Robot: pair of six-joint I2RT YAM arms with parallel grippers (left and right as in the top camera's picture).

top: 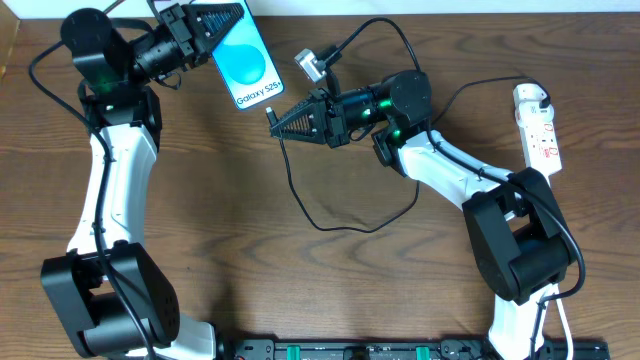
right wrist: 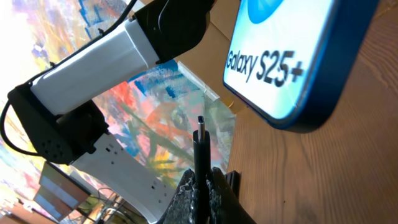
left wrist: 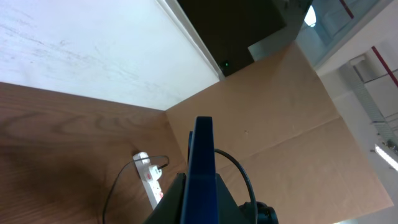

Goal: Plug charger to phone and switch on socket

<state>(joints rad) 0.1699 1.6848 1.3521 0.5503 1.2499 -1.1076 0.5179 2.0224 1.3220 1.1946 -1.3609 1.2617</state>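
- Overhead, the left gripper [top: 205,28] is clamped on the top end of the phone [top: 245,62] at the far side of the wooden table [top: 250,290]. The screen faces up, bright blue, and "Galaxy S25+" is easy to read.
- From the left wrist camera that phone shows edge-on, a thin blue slab gripped between the jaws.
- From the right wrist camera, the right gripper [right wrist: 200,180] is pinched tight on the charger [right wrist: 198,155] just below its connector tip [right wrist: 200,121]. The tip sticks out past the fingers and points at the phone's bottom edge, with a gap between the two.
- Seen from above, the charger's thin black cable trails from the right gripper in a loose loop across the table.
- The socket [top: 540,125] lies by the table's right edge, well apart from the phone. I cannot tell how its switches are set.
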